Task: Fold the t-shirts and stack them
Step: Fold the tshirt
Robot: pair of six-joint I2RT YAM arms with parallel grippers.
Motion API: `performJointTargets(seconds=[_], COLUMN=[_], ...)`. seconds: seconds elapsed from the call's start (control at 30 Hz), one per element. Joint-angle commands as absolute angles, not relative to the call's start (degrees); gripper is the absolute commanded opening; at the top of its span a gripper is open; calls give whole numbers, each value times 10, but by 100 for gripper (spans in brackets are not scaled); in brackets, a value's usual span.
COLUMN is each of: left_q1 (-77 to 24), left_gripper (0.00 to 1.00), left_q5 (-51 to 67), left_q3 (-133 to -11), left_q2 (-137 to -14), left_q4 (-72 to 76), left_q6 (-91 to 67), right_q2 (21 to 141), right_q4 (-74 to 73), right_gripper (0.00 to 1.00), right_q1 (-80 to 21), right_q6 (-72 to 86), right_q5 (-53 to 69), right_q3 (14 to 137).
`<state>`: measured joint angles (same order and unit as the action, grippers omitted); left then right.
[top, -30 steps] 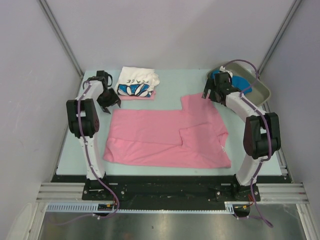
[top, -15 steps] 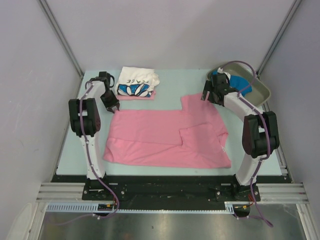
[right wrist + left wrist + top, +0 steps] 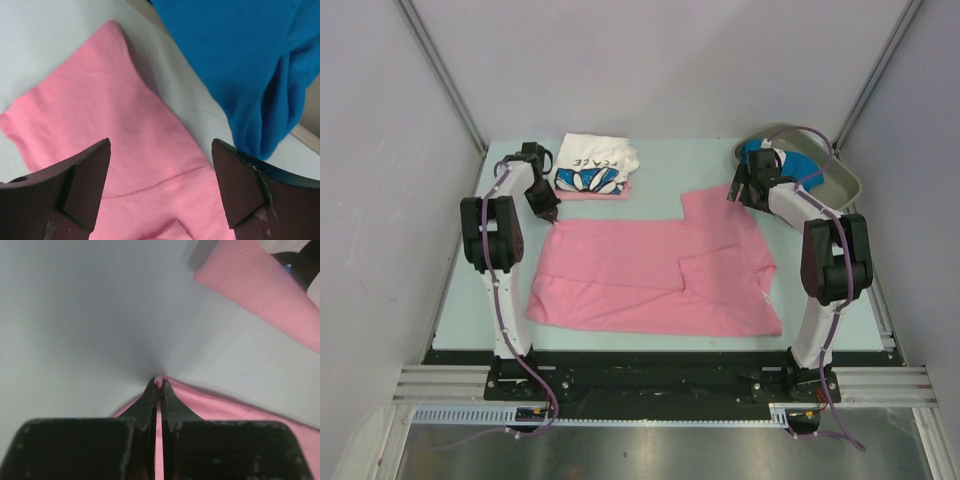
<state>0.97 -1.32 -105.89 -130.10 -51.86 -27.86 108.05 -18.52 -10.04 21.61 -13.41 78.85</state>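
Top external view: the spread pink t-shirt (image 3: 640, 280) lies flat in the middle of the table (image 3: 670, 160). Its long axis runs left to right, with the straight hem at the left and one sleeve jutting toward the far edge at the right. At its far-left corner the left gripper (image 3: 548, 212) is pinched tight on the cloth. The left wrist view shows the fingers pressed together with a pink tip caught between them. Just beyond, a white printed t-shirt (image 3: 592, 165) sits folded on a folded pink t-shirt (image 3: 610, 193), of which only a thin edge shows. The right gripper (image 3: 736, 190) hovers over the sleeve with its jaws spread wide, holding nothing; whether its tips touch the cloth is unclear. Behind it a blue t-shirt (image 3: 802, 164) lies bunched in the tray (image 3: 840, 182), partly hidden by the arm.
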Motion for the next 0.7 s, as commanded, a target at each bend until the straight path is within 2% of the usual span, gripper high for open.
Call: performJointTargets(seconds=[0.0,0.47,0.67], left_q1=[5,6,6], left_gripper=[1,2,3], left_q5=[-13,-4,-4], left_q3=[-1058,-1016,-1019], left_q2=[-1292,-1264,-1261], left_q4=[-517,-497,-497], left_q6=[-261,-250,-248], right_q2=[1130,1203,1237], right_q4=[-157,-112,-113], right_gripper=[85,68,66], right_q1=[-94,-92,-93], right_q6=[232,251,248], right_q5=[-131,-125,-123], right_q3=[836,889,930])
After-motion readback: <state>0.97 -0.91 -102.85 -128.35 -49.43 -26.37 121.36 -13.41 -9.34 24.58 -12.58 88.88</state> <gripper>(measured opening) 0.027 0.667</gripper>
